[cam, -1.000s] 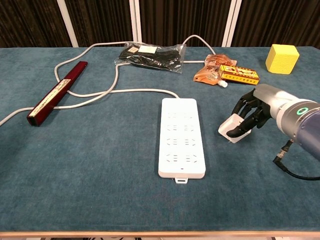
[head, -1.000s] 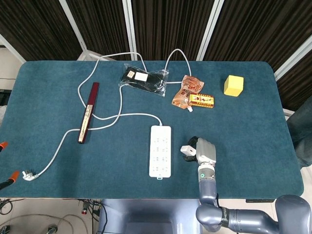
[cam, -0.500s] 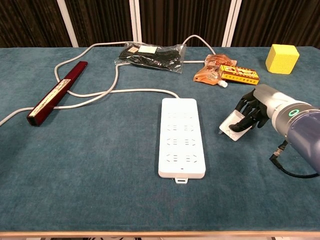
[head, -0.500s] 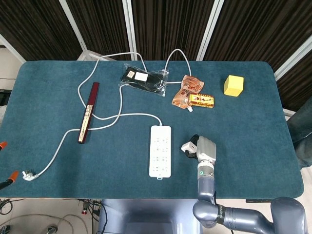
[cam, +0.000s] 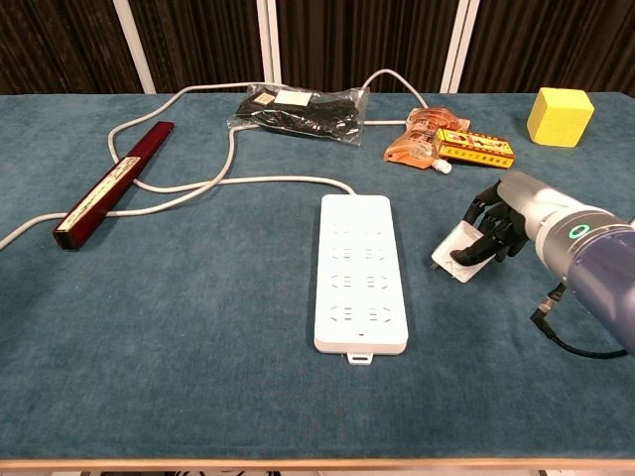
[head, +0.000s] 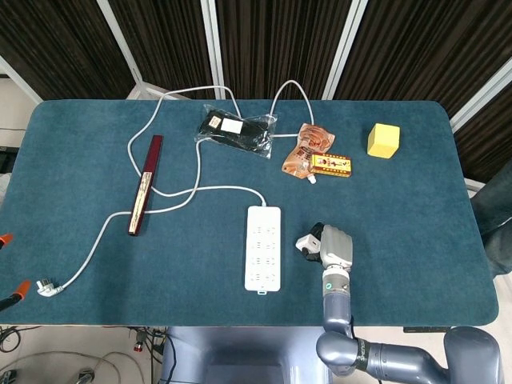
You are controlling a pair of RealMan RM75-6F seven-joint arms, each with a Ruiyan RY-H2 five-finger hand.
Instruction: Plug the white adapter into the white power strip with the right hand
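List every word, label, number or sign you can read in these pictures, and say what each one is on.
None can be read.
Yellow-red box: print too small.
Orange pouch: print blurred.
Black packet: white label unreadable.
Dark red bar: pale strip blurred.
White power strip: no markings legible.

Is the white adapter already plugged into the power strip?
No. The white adapter is held by the right hand, apart from the white power strip.

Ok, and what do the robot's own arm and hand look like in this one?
Only the right arm shows. The right hand has dark, segmented fingers under a pale silver-grey back. Behind it the right forearm is a glossy blue-grey cylinder bearing a small glowing green ring light, with a thin black cable looping beneath the wrist. The left arm is out of view.
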